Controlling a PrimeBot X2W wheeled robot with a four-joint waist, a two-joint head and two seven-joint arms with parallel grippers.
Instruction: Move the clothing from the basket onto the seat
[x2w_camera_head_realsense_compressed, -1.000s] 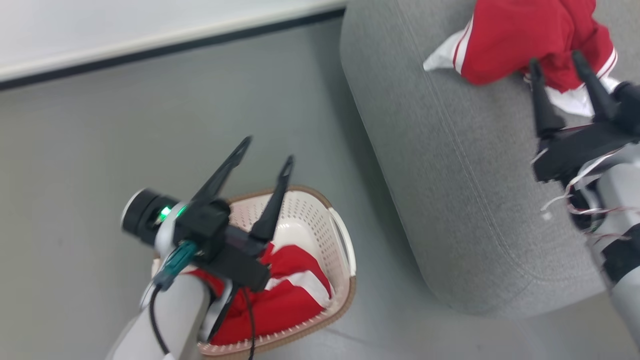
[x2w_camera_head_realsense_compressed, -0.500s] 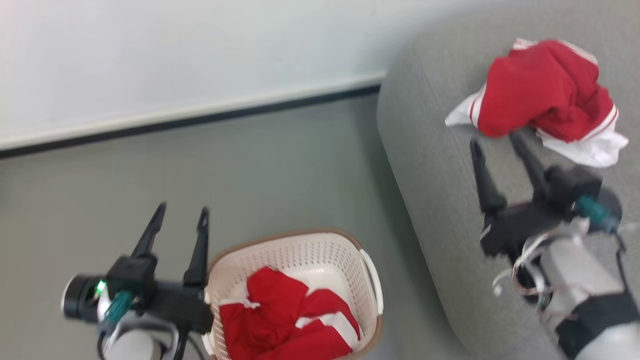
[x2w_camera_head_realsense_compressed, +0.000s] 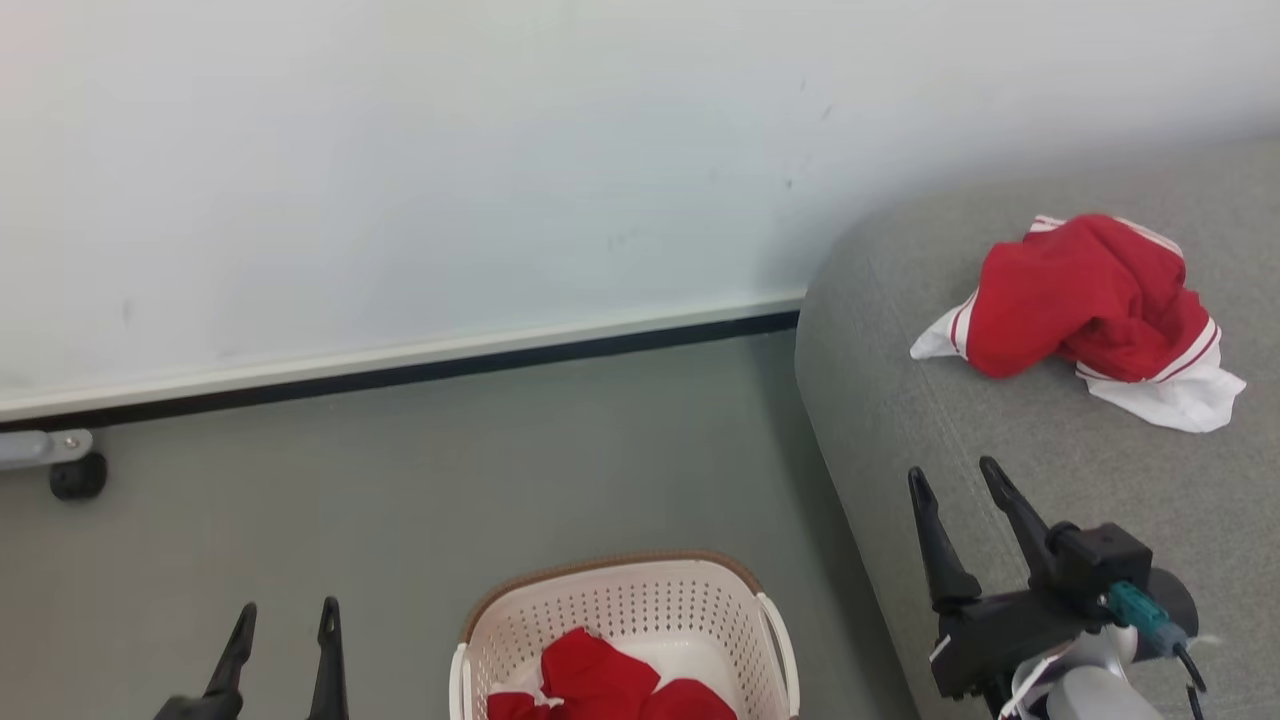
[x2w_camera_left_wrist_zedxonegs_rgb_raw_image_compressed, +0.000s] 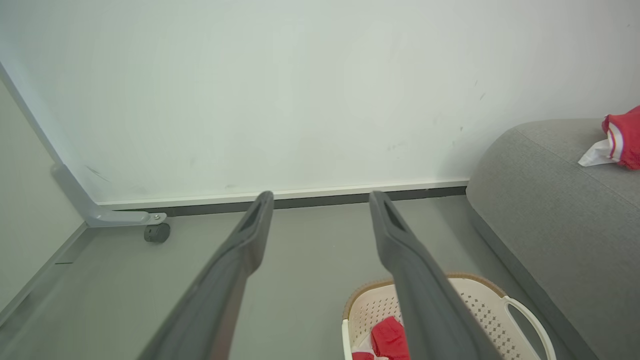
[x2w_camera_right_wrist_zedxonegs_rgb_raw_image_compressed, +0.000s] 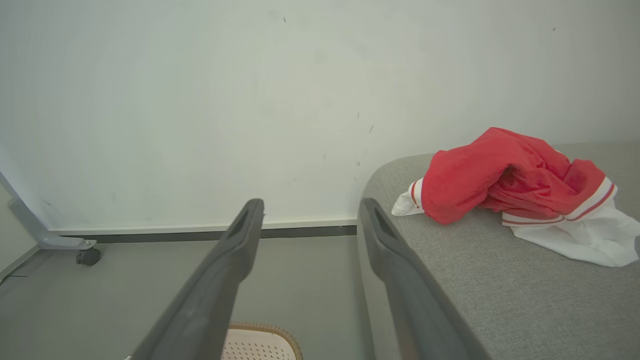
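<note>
Currently neither arm holds anything; the left end effector sits at the lower left of the head view, its two dark fingers spread wide and empty above the grey floor, just beside the basket; the right end effector is also spread wide and empty, hovering over the near part of the sofa, apart from the heap lying further back.

Red and white clothing lies crumpled on the sofa cushion, a white panel trailing to one side; more red clothing lies in the bottom of the basket, partly cut off by the lower edge of the head view; the basket stands on the floor close to the sofa's rounded end.

By the look of it, this is the pause between two transfers; one load is delivered and the basket is not yet emptied; the next move calls for an arm to reach down into the basket, fingers apart, and close on a good fold of fabric before lifting clear of the rim.

Counted: two end effectors; one basket; one sofa; two heaps of clothing, though how many garments each holds cannot be told; beyond them, a pale wall and one small black caster wheel.
</note>
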